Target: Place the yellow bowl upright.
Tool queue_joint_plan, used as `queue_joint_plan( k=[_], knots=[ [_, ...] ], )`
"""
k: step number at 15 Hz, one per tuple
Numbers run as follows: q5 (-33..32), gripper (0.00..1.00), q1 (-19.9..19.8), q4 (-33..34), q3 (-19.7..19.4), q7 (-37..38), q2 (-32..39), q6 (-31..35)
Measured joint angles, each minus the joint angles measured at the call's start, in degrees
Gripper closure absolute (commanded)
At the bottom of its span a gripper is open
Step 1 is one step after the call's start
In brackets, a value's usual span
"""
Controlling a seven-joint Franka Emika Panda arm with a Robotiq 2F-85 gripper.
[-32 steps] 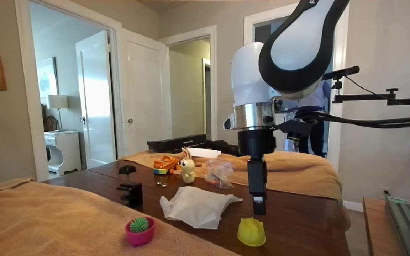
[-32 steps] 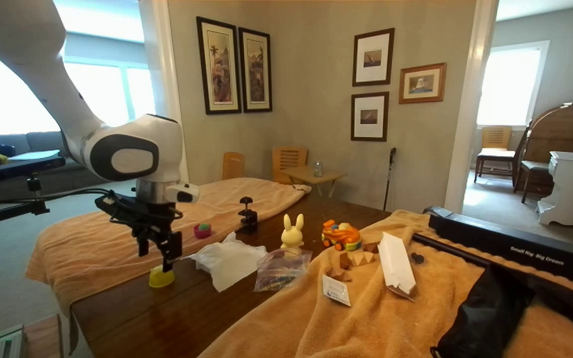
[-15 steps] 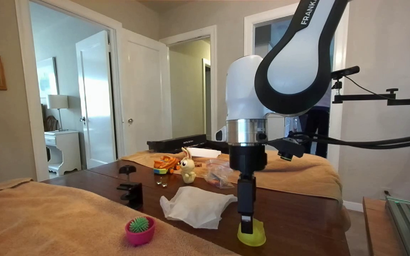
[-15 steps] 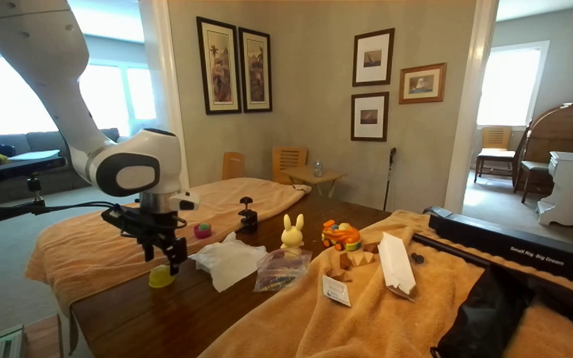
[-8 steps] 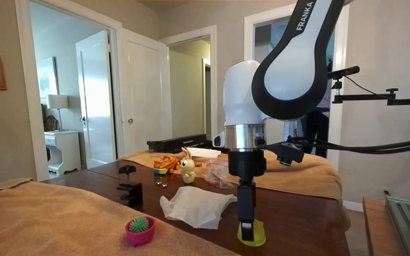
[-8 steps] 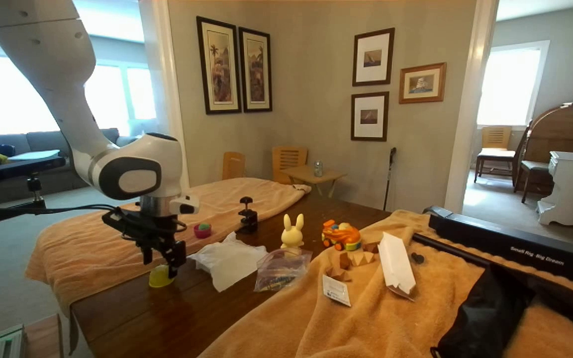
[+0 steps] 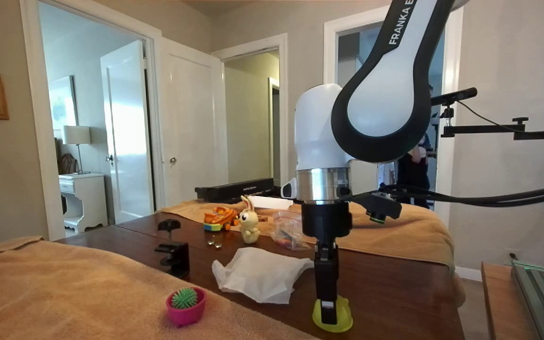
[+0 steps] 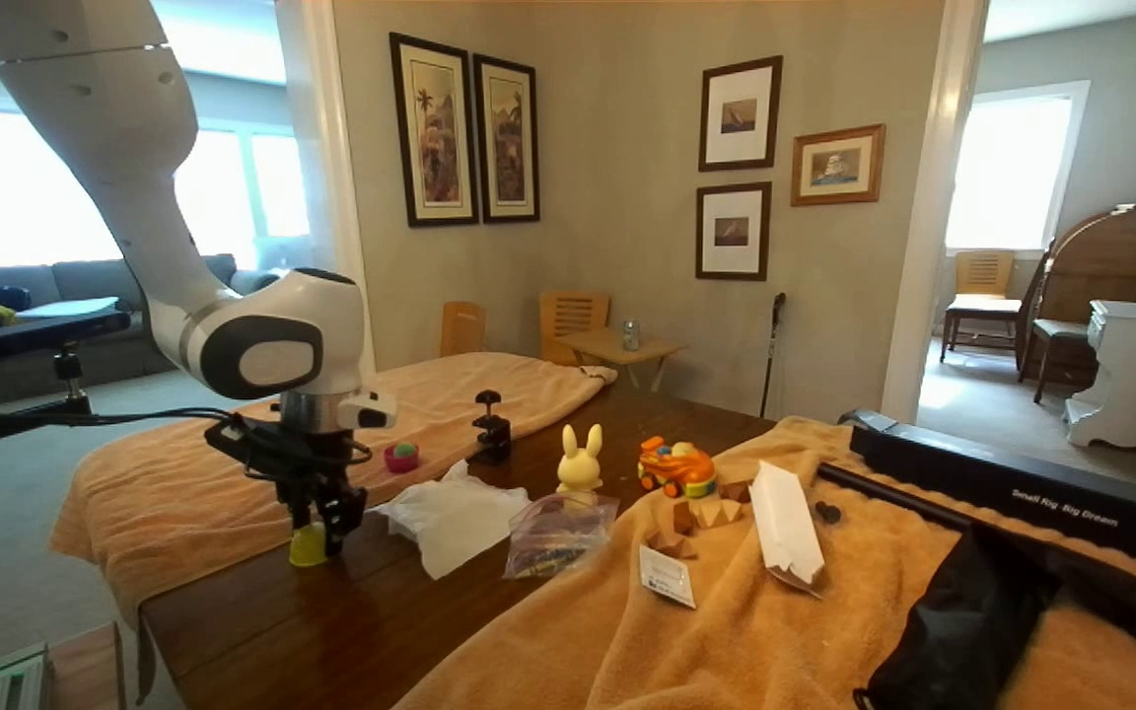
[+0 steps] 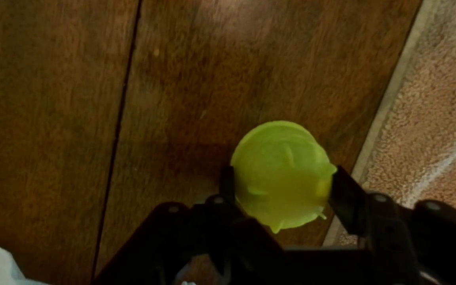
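The white-and-black robot arm (image 7: 380,104) reads “FRANKA E”, a long black box (image 8: 1022,483) “Small Rig-Big Dream”; five rectangular framed pictures (image 8: 737,115) hang in an exterior view. The black two-fingered gripper (image 9: 283,180) pinches one yellow-green plastic bowl (image 9: 277,152), parted only by its sides; it sits rim-down on the dark brown wooden table (image 9: 180,79).

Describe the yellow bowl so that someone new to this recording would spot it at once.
Start at the dark table, where the gripper points down. Clasped in it is the yellow bowl, upside down. Its yellow-green dome sets it apart from the pink bowl, mouth up with a spiky green ball inside.
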Motion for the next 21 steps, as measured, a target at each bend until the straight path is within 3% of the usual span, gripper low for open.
queue_joint_plan(
  k=[4,6,11,13,18,21],
  knots=[
    [-0.16,0.65,-0.01,0.02,0.01,0.00,0.00,-0.02],
    [-5.18,0.65,1.14,-0.21,-1.72,2.84,-0.37,0.51],
    [-28.63,0.65,17.55,-1.83,-20.36,18.46,-6.27,0.28],
    [-37.72,0.65,20.25,-0.44,-23.88,25.18,-8.22,-1.01],
    [-58.44,0.65,9.18,2.84,-12.24,41.73,-10.70,-12.44],
    [-65.88,0.65,5.93,2.59,-7.53,47.86,-10.37,-21.52]
  ],
)
